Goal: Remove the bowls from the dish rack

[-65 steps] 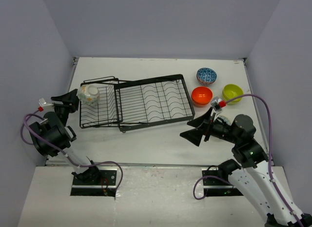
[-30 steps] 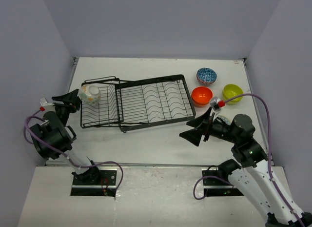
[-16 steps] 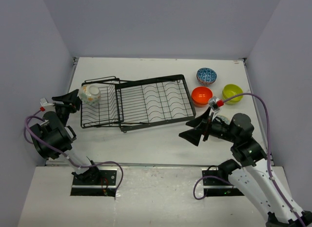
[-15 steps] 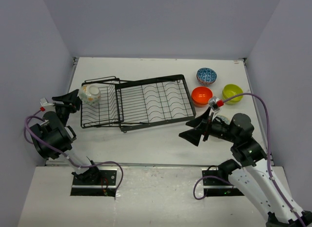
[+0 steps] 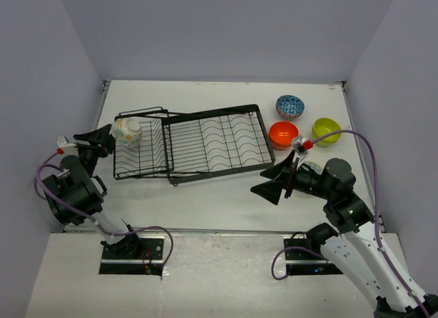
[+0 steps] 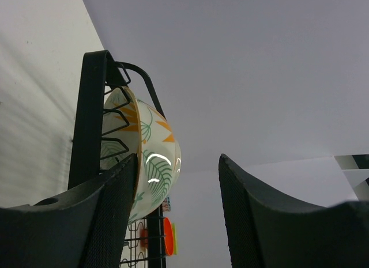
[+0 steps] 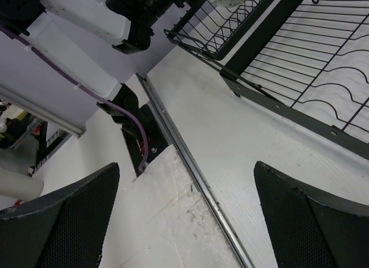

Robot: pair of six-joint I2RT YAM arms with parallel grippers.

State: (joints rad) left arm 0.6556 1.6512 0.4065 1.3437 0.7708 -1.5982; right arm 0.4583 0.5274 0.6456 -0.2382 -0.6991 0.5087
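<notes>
Item: sole bowl [image 5: 126, 132] in the rack [image 5: 212, 140], cream with leaf marks, standing on edge in its left-end section. My left claw [image 5: 104, 141], jaws apart and empty, sits just off that end, the bowl straight ahead, rim edge-on. My right claw [image 5: 267, 182], wide open, hangs off the rack's near right corner, much farther from the bowl.

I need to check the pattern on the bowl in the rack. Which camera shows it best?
Left wrist: the leaf-patterned bowl is seen close up against the dish rack wires, green and orange marks clear. Top external shows it small at the rack's left end. Right wrist catches only a sliver at its top edge.
</notes>
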